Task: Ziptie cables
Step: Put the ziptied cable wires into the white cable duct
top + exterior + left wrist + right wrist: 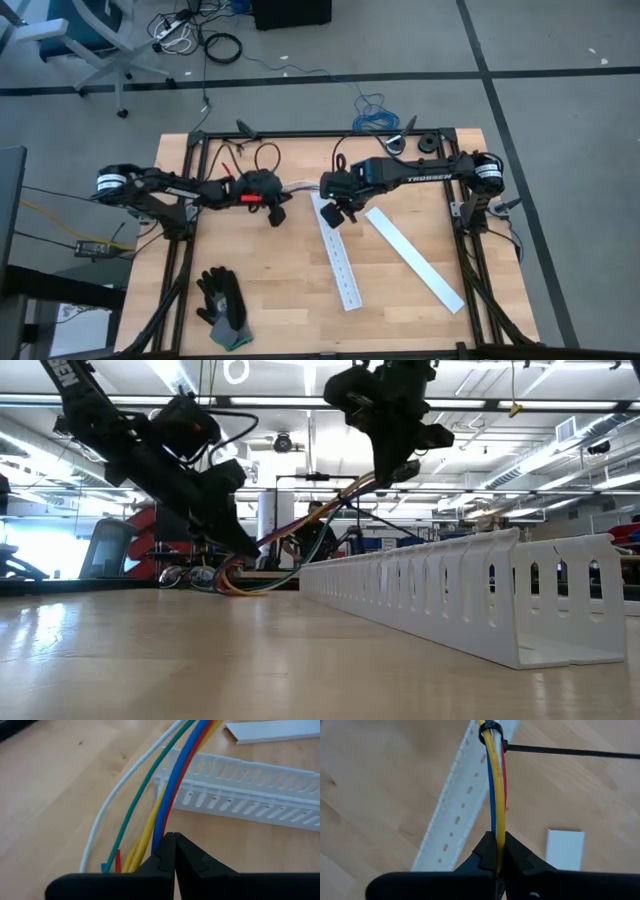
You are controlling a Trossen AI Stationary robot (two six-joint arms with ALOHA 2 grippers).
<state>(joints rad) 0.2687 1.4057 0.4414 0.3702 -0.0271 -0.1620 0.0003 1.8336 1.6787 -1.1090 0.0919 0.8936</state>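
Black right fingers (497,865) clamp cables (496,795); left fingers (174,852) closed; arm reads TROSSEN.

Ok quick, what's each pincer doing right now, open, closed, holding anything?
Left pincer: closed on the cables.
Right pincer: closed on the same cables, below the ziptie looped round them.

Ziptie (570,751) tail past the picture's edge.
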